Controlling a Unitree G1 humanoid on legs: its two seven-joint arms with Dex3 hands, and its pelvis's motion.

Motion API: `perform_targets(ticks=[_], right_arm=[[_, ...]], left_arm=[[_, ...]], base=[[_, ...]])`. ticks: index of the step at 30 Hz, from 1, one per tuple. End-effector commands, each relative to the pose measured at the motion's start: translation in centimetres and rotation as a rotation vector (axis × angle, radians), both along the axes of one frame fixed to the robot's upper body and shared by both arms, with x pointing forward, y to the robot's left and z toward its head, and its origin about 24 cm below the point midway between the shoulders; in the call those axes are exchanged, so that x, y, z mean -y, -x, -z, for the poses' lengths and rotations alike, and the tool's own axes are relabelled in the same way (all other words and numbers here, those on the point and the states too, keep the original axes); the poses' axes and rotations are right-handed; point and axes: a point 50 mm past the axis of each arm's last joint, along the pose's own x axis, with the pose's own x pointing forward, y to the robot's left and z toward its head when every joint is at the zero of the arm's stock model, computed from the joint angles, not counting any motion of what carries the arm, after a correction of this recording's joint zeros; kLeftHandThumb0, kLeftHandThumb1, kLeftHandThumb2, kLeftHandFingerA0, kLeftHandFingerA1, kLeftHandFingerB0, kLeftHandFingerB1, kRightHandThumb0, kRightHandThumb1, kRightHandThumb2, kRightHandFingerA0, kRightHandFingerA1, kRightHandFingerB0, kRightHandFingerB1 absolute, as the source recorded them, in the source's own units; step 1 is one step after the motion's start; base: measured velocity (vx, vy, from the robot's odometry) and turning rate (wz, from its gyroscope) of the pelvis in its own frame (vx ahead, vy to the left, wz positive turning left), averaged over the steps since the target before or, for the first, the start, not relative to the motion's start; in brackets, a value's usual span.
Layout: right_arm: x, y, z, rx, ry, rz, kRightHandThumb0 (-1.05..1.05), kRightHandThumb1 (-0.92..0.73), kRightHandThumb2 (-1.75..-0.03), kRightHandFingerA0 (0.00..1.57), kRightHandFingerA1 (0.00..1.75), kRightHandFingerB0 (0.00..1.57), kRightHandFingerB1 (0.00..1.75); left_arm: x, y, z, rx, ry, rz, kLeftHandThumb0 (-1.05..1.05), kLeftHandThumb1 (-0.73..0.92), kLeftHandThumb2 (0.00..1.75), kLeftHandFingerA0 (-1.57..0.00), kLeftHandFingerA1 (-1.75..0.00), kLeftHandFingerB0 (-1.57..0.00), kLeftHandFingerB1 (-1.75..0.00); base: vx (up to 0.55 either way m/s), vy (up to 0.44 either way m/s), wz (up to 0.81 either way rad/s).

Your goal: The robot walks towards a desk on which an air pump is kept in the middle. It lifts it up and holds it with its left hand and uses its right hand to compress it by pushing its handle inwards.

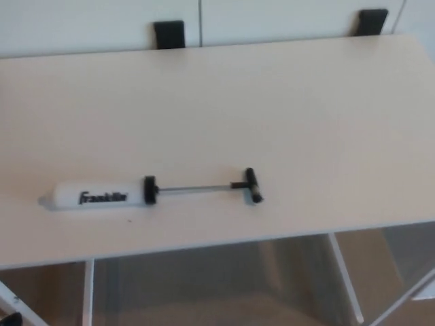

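Note:
An air pump [102, 195] lies flat on the pale desk top [224, 109], near the front edge and left of the middle. Its white barrel carries black lettering and ends in a black collar [149, 191]. A thin metal rod [194, 187] runs right from the collar, drawn out, to a black T-handle [251, 185]. Of my hands and arms, only a dark bit of the left gripper shows in the head view.
White cabinets with two black handles [168, 32] [372, 21] stand behind the desk's far edge. White desk legs [345, 277] and beige floor [204, 285] show below the front edge. The dark bit of my left gripper sits at the bottom left corner.

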Motion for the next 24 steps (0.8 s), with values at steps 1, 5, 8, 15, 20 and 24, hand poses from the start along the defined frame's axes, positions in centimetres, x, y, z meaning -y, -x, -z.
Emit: perform_targets(ticks=[1,5,8,15,20,24], right_arm=[[0.33,-0.19,-0.69,0.034,0.041,-0.006,-0.32,-0.58,-0.56,0.68,0.51,0.48,0.42],[0.55,-0.08,-0.46,0.023,0.034,0.008,-0.38,-0.48,-0.73,0.61,0.59,0.43,0.51],[0.43,-0.09,-0.54,0.032,0.028,0.011,-0.31,-0.58,-0.57,0.67,0.51,0.49,0.42],[0.28,-0.37,-0.45,0.038,0.025,0.001,-0.3,-0.58,-0.57,0.66,0.52,0.48,0.42],[0.27,-0.39,-0.37,0.028,0.029,0.004,-0.3,-0.59,-0.57,0.65,0.51,0.49,0.42],[0.19,-0.38,-0.35,0.024,0.03,-0.006,-0.3,-0.58,-0.57,0.64,0.52,0.48,0.43]], left_arm=[[0.01,-0.11,0.08,-0.01,0.009,0.012,0.04,0.82,0.63,-0.36,-0.46,-0.34,-0.38],[0.09,-0.15,0.02,-0.009,0.014,0.01,0.02,0.77,0.62,-0.37,-0.46,-0.35,-0.38],[0.12,-0.19,-0.05,-0.011,0.024,-0.004,0.03,0.77,0.62,-0.37,-0.45,-0.36,-0.38],[-0.04,-0.45,-0.36,-0.003,0.023,0.009,0.04,0.73,0.61,-0.34,-0.44,-0.34,-0.38],[-0.01,-0.43,-0.36,-0.009,0.016,0.013,0.04,0.76,0.61,-0.35,-0.46,-0.36,-0.38],[-0.05,-0.26,-0.34,-0.006,0.018,0.011,0.03,0.75,0.61,-0.35,-0.46,-0.36,-0.39]], base=[[0.09,0.195,0.02],[0.06,0.144,0.04],[0.03,0.062,0.02],[-0.02,-0.09,0.06],[-0.05,-0.063,-0.06],[-0.01,0.054,-0.03]])
